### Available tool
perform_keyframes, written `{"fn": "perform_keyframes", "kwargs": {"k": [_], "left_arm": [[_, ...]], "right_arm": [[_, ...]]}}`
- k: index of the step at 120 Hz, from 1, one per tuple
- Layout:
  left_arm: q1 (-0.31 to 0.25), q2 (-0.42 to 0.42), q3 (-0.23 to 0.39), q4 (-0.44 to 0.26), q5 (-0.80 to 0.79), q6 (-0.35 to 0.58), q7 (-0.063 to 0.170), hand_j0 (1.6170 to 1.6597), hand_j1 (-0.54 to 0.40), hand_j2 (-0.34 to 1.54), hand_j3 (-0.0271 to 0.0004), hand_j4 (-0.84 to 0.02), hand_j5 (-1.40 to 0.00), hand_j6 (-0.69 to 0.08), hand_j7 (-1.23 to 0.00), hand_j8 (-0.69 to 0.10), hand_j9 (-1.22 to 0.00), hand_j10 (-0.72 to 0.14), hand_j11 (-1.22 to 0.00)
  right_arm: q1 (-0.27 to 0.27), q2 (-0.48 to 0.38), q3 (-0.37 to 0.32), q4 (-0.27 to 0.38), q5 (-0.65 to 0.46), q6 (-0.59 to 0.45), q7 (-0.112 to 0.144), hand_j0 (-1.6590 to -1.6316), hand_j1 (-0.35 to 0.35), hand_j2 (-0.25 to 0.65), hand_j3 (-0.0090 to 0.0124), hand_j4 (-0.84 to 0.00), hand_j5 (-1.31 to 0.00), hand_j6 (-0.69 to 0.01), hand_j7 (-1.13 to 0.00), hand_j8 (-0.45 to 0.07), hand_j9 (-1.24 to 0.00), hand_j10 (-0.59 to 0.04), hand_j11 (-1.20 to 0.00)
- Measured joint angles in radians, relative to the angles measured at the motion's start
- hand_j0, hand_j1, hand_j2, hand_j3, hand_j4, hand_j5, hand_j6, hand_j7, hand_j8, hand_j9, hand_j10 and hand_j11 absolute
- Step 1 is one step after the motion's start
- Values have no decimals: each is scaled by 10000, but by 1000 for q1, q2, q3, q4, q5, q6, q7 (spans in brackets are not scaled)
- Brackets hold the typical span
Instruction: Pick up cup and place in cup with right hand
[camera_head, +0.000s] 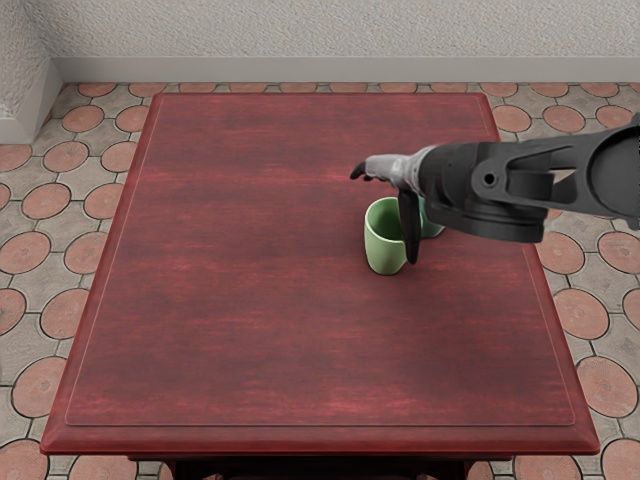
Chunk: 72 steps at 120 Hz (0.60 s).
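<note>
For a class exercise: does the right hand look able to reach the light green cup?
Probably yes: the right hand is close and the light green cup is unblocked on the picture's left, though the teal cup may crowd it.

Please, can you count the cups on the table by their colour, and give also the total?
Light green cup: 1
Teal cup, partly hidden behind the right hand and its arm: 1
Total: 2
</note>
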Motion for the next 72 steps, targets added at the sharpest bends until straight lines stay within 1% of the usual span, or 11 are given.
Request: {"fn": "perform_keyframes", "kwargs": {"k": [29,43,72], "left_arm": [[-1,0,0,0,0,0,0,16581,3490,1,0,-2,0,-3,0,-2,0,-1,0],[0,0,0,0,0,0,0,16581,3490,1,0,-1,0,-2,0,-1,0,-1,0],[0,0,0,0,0,0,0,16581,3491,2,0,-2,0,-4,0,-3,0,-2,0]], "right_arm": [[-35,28,-13,-24,-15,-20,0,-16581,-2455,-165,0,-882,-1130,-891,-1128,-885,-1129,-878,-1129],[-44,39,-15,-31,-24,-39,0,-16581,-2399,-175,0,-928,-1191,-937,-1188,-931,-1190,-925,-1190],[-59,68,-22,-61,-30,-70,0,-16581,-1733,-286,0,-1484,-1913,-1492,-1911,-1486,-1912,-1480,-1912]]}}
